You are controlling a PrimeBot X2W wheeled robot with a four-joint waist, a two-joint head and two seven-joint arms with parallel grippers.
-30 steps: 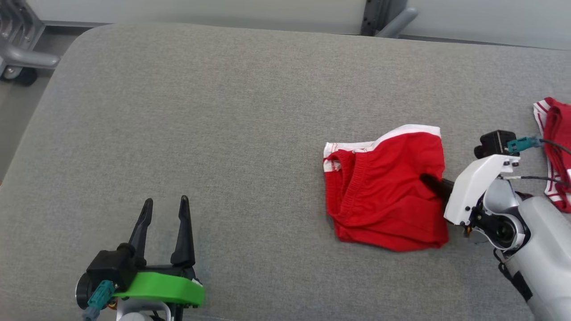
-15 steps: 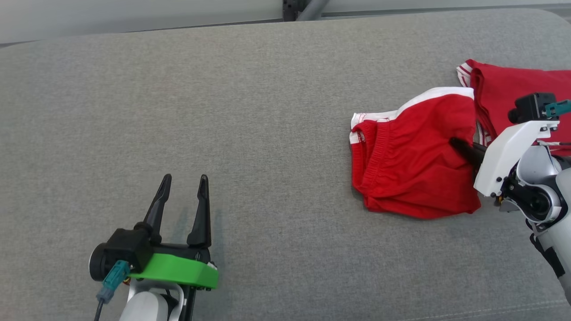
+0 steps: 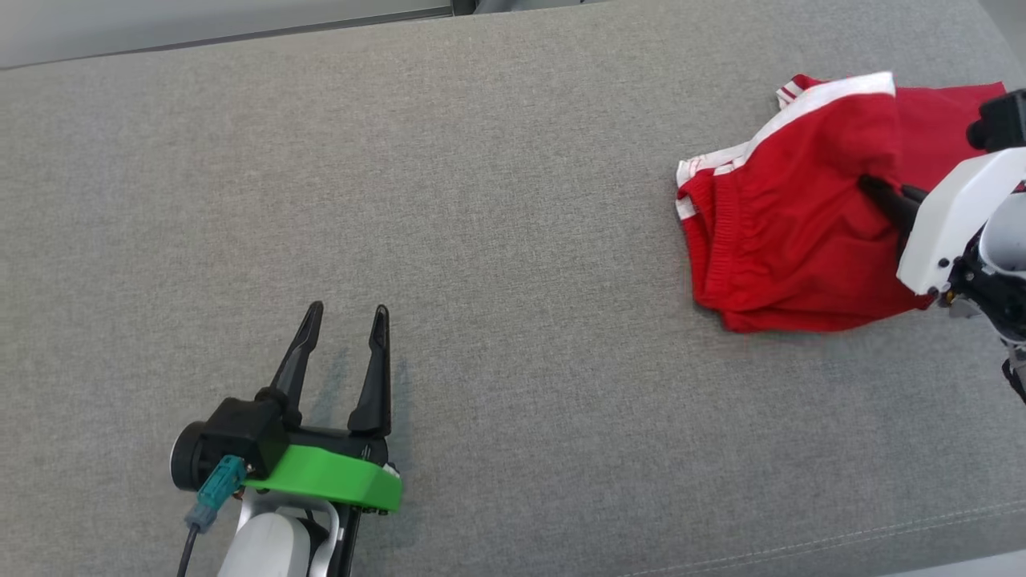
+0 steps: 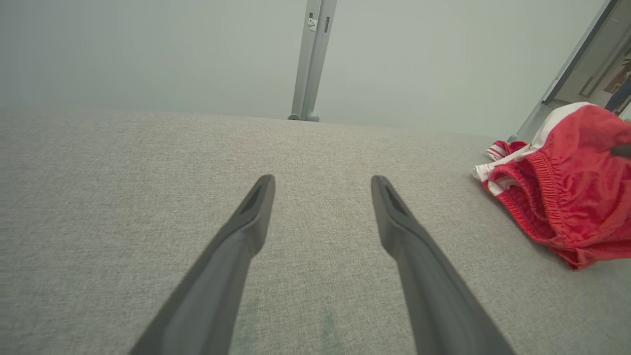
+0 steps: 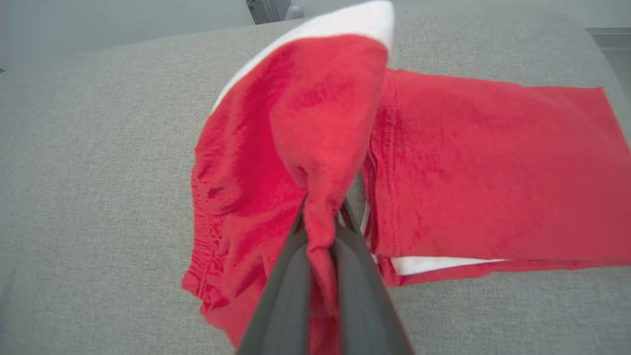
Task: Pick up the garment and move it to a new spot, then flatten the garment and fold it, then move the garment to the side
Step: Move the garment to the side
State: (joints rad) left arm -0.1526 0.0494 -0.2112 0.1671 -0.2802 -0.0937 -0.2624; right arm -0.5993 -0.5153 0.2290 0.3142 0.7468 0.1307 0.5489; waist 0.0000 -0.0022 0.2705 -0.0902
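1. The right gripper is pinching a fold of the red garment. In the right wrist view its two dark fingers are pressing together with the red cloth between them.
2. The garment is a pair of red shorts with a white band and a gathered elastic edge. It is being carried bunched over the far right of the grey upholstered surface, and the pinched part is standing up as a ridge.
3. A second red cloth with a white stripe is lying flat just beside the garment, on its right. The held garment is overlapping the near edge of this cloth.
4. The left gripper is hanging low over the bare grey surface at the lower left, well apart from the garment. Its fingers are spread and are holding nothing.
5. In the left wrist view a grey metal post is standing behind the far edge of the surface, before a pale wall. It is carrying a small mark, too small to read.
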